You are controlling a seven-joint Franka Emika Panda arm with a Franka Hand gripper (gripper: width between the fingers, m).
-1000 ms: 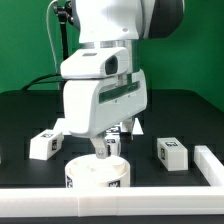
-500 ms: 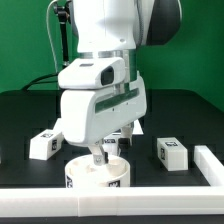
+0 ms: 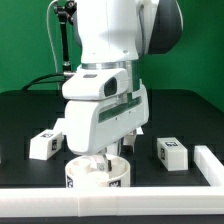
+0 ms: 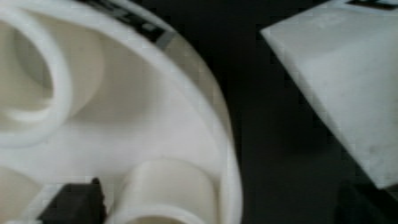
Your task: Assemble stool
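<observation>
The round white seat [image 3: 97,175] stands at the front of the black table, and its inside [image 4: 107,110] fills the left half of the wrist view. My gripper [image 3: 101,160] is right over it, open in front of a white stool leg [image 4: 164,195]. In the exterior view the hand hides most of this leg. One dark fingertip [image 4: 71,202] shows beside the leg. A second tagged leg [image 3: 44,144] lies at the exterior view's left of the seat. A third leg [image 3: 170,152] lies at the exterior view's right.
A long white bar [image 3: 205,165] runs along the table's front and the exterior view's right edge. The marker board [image 3: 133,128] lies behind the hand. A flat white part [image 4: 347,95] shows beside the seat in the wrist view.
The hand has come down and turned a little. The leg's tagged end, seen above the seat before, is now partly hidden behind the hand.
</observation>
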